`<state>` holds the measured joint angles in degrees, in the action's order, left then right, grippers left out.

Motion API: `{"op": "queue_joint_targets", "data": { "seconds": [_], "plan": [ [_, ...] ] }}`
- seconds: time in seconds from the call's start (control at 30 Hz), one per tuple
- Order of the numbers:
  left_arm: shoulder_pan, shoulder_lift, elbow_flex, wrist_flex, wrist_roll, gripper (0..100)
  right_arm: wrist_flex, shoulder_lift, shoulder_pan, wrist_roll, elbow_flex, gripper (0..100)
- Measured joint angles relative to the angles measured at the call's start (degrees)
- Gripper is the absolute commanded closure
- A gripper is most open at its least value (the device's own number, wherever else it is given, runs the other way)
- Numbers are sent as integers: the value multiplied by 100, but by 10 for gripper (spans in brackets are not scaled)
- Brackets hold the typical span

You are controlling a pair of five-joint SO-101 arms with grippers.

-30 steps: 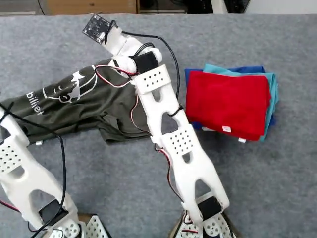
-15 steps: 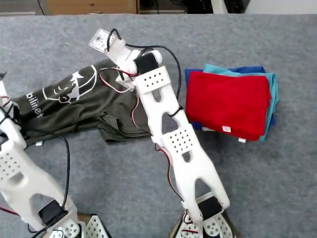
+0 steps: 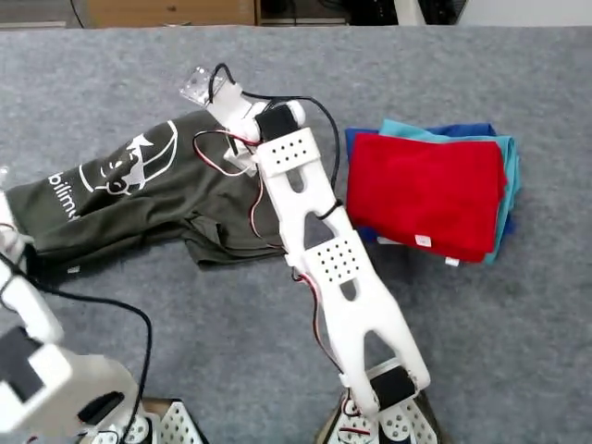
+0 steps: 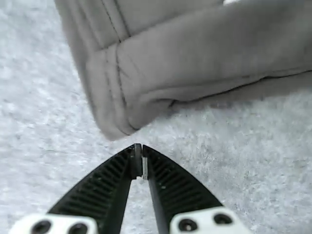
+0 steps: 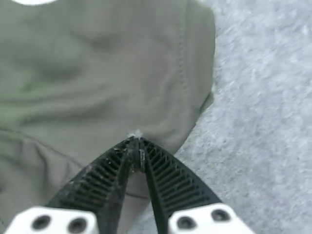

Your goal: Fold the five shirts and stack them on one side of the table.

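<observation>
Grey felt table nearest me. L end effector is fully closed w/ nothing in it, tips just off the folded corner of the olive-green printed shirt, folded in half lengthwise at left. R end effector, also closed, rests on its far edge, prob. to pin it; I can't confirm a pinch. Stack of folded shirts, red on top, sits right.

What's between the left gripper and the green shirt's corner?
Nothing but bare grey table cover, in the left wrist view; left gripper and shirt don't touch.
</observation>
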<state>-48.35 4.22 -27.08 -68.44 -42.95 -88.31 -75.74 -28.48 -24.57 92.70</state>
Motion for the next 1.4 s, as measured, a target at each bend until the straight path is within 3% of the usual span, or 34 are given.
{"op": "queue_joint_targets", "data": {
  "seconds": [0.13, 0.27, 0.37, 0.5, 0.67, 0.83, 1.1, 1.4],
  "plan": [
    [0, 589, 53, 255, 132, 981, 431, 0, 0, 0, 0, 997],
    [264, 501, 967, 299, 976, 981, 738, 0, 0, 0, 0, 997],
    [589, -132, 1741, 360, 1486, 981, 774, 0, 0, 0, 0, 997],
    [800, -1618, 2629, 308, 1609, 981, 756, 0, 0, 0, 0, 997],
    [651, -3121, 3745, -677, 1477, 981, 659, 0, 0, 0, 0, 997],
    [615, -3235, 4211, -1363, 1169, 981, 659, 0, 9, 0, 0, 997],
    [624, -2488, 3393, -1767, 949, 981, 659, 0, 9, 0, 0, 997],
    [580, -536, 343, -378, 457, 981, 659, 0, 264, 0, 0, 997]
  ]
}}
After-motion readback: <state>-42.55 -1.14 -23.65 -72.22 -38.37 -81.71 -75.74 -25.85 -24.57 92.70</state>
